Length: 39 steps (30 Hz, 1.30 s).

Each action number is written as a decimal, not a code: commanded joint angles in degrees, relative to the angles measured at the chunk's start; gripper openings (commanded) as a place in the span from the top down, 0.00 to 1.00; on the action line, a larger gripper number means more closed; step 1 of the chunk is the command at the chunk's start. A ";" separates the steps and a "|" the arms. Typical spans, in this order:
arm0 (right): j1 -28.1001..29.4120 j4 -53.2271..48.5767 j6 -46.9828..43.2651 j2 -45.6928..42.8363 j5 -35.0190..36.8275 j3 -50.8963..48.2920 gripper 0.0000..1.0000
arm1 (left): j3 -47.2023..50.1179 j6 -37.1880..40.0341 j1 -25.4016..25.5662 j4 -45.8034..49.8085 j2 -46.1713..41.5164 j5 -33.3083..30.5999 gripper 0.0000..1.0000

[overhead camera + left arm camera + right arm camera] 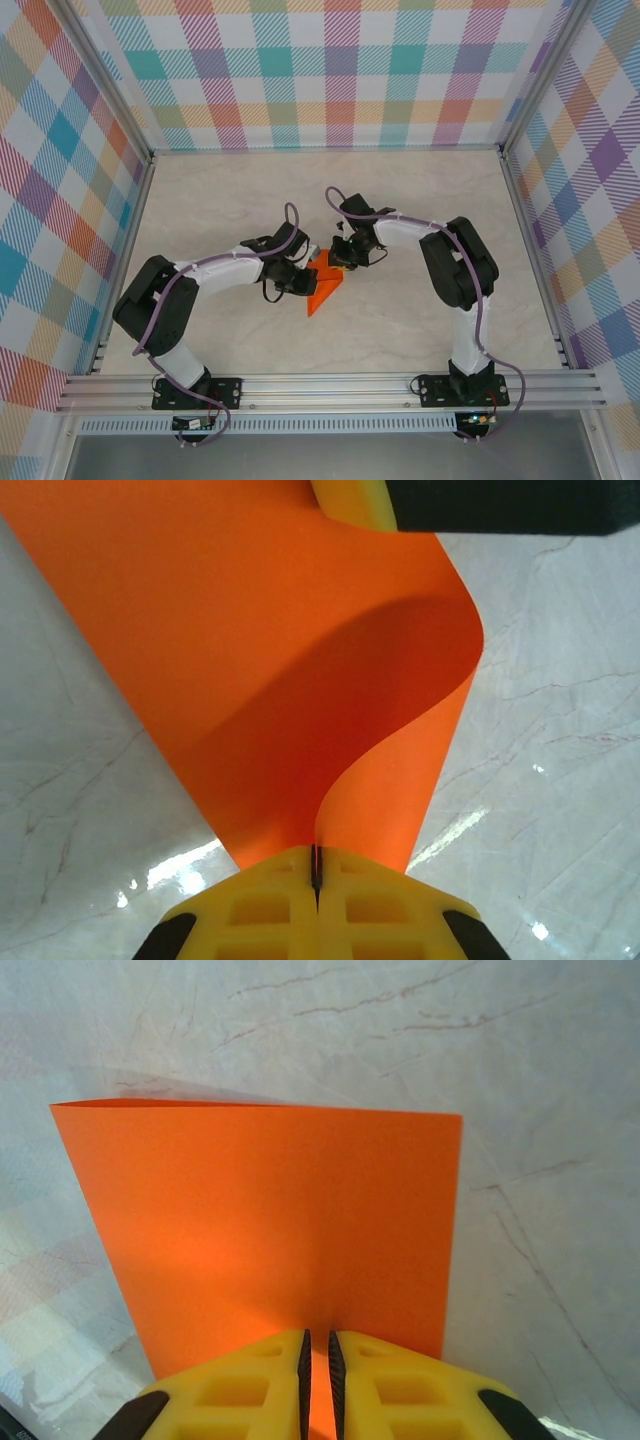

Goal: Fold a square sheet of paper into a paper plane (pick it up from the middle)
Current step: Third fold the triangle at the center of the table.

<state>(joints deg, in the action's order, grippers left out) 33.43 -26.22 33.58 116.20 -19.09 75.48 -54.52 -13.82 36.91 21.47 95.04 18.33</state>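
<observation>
The orange sheet of paper lies partly folded on the table between the two arms, its pointed end towards the near edge. My left gripper is shut on one edge of it. In the left wrist view the paper rises from the jaws and one flap curls over to the right. My right gripper is at the paper's far end. Its jaws stand close together with orange paper in the narrow gap. One right finger touches the paper's top.
The table is pale marble, walled by checked panels at the back and both sides. A metal rail runs along the near edge by the arm bases. Both arms bend inward and nearly meet at the centre.
</observation>
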 commanded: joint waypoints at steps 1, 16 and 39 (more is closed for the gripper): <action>0.32 -2.53 -1.33 1.61 1.46 0.63 0.83 | -1.02 1.08 -1.12 0.86 0.06 -1.10 1.00; 0.34 -2.69 -0.72 1.13 1.58 0.19 0.83 | -0.87 1.43 -2.41 0.07 1.59 0.08 1.00; 0.58 -2.79 -0.32 1.40 1.57 -0.16 0.83 | -1.81 2.11 -2.89 0.30 3.56 -0.08 1.00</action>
<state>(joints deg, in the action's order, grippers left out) 33.50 -26.22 33.58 116.20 -19.09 75.50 -55.13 -12.53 34.72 20.95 97.95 17.96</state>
